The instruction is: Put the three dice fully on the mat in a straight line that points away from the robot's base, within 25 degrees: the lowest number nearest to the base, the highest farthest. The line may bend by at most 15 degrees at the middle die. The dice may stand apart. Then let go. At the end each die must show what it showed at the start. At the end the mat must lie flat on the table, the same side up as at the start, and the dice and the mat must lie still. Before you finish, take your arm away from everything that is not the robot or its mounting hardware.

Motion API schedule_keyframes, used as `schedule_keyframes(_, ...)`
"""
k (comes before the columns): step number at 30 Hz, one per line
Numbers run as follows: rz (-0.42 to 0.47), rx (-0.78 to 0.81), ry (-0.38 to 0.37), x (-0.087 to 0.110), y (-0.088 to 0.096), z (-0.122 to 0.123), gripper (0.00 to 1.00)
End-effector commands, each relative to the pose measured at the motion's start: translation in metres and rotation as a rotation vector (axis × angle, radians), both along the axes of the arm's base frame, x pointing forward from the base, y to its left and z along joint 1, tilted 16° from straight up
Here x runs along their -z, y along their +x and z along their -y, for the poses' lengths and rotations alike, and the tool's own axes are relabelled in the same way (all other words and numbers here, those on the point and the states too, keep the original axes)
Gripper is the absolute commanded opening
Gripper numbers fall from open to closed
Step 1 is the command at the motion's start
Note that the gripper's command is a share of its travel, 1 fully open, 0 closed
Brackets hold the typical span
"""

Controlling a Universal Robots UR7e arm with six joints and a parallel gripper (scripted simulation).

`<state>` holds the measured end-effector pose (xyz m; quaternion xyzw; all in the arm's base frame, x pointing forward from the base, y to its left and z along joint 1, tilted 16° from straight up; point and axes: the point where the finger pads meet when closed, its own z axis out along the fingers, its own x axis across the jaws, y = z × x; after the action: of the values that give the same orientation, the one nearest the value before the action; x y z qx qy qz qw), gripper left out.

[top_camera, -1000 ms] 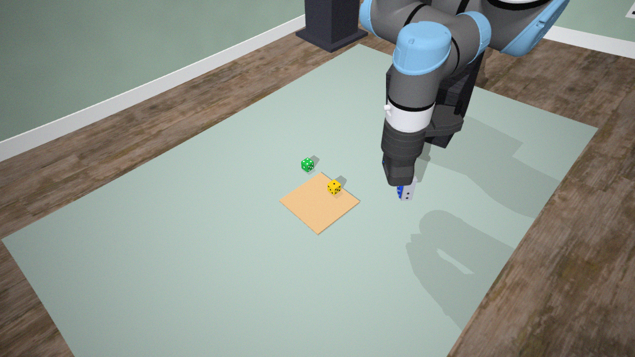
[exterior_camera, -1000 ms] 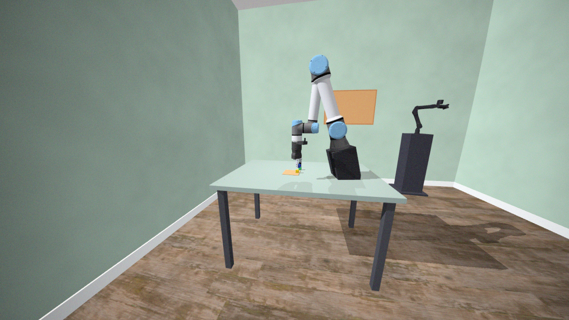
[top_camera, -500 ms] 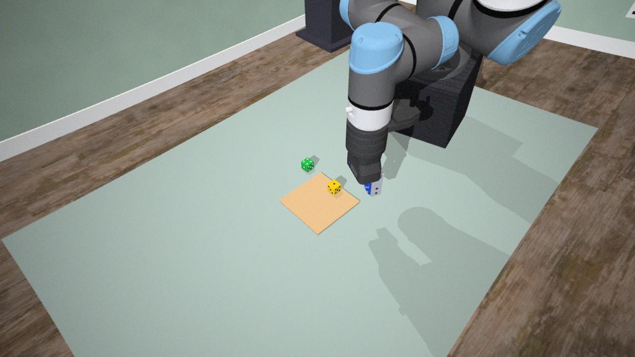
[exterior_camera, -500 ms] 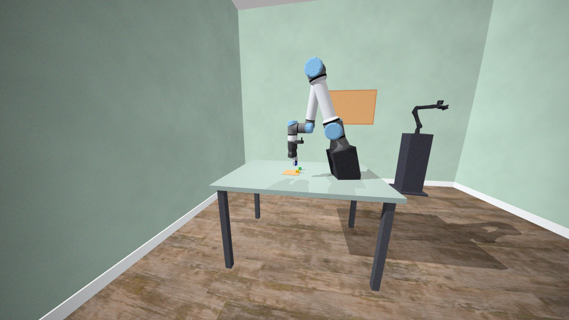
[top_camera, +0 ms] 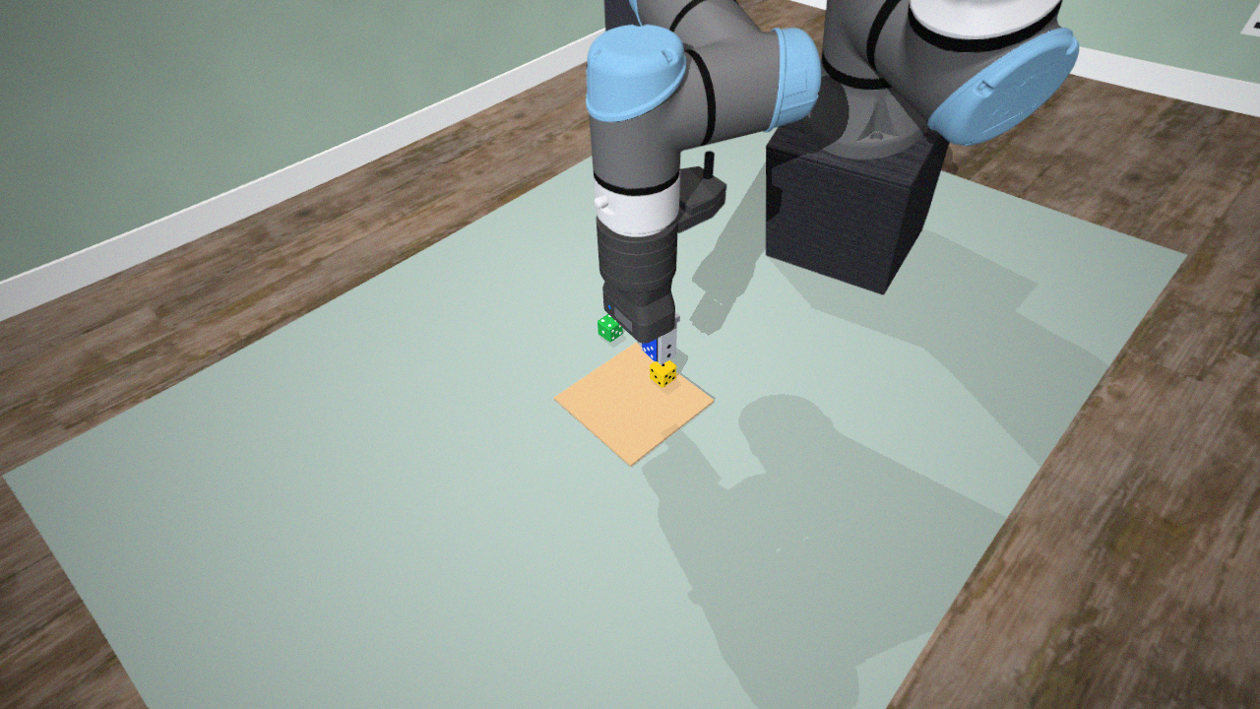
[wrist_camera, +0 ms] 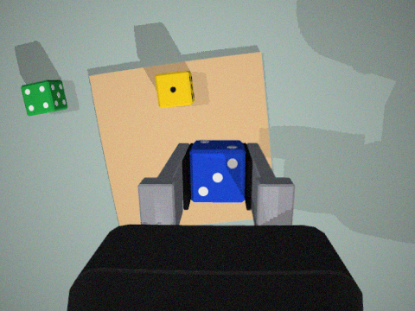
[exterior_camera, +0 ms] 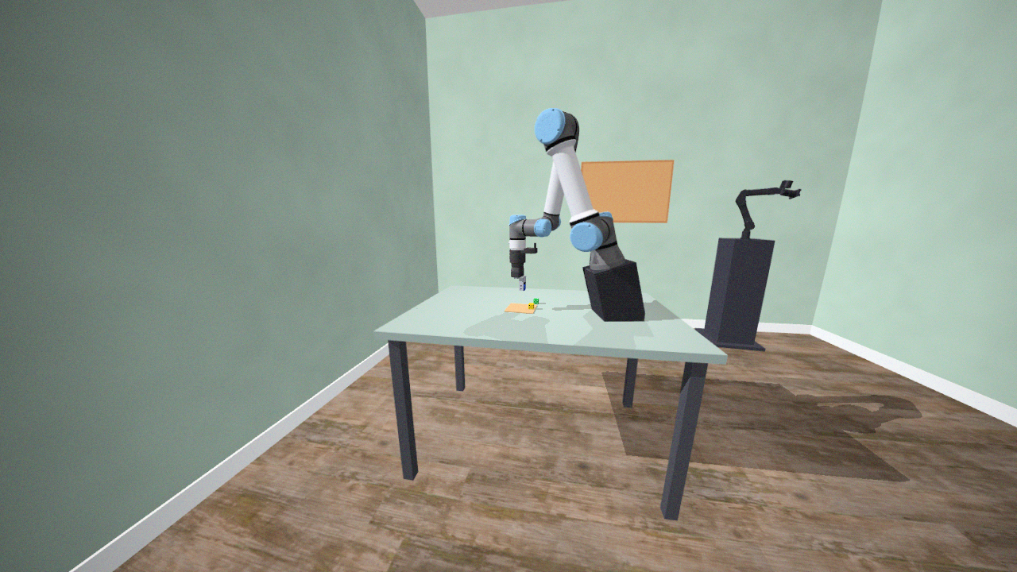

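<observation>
Green walls surround the tabletop (top_camera: 396,493) (exterior_camera: 440,330); the pincer (top_camera: 662,351) (exterior_camera: 522,285) (wrist_camera: 218,163) grips the blue die (top_camera: 649,347) (exterior_camera: 523,286) (wrist_camera: 217,174), raised, its likely middle spot lying below, just beyond the yellow die (top_camera: 662,375) (exterior_camera: 531,306) (wrist_camera: 174,90) from the base (top_camera: 837,211) (exterior_camera: 616,292).

In the half second before now, the gripper (top_camera: 661,351) (exterior_camera: 522,286) (wrist_camera: 218,163) carried the blue die (top_camera: 649,348) (exterior_camera: 523,286) (wrist_camera: 217,176) sideways (the arm's shadow went along) from beside the mat (top_camera: 630,414) (exterior_camera: 517,309) (wrist_camera: 130,142) to above it, nearer the yellow die (top_camera: 662,374) (exterior_camera: 531,306) (wrist_camera: 174,90).
</observation>
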<state>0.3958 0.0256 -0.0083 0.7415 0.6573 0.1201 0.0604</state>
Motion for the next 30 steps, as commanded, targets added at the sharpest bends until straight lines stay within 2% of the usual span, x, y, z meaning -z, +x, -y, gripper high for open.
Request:
schedule_keyframes(1, 0.008, -0.062, -0.017, -0.002, 0.006, 0.019, 0.49)
schedule_keyframes(7, 0.011, -0.092, -0.025, -0.003, 0.009, 0.029, 0.49)
schedule_keyframes(30, 0.011, -0.094, -0.025, -0.001, 0.009, 0.030, 0.49)
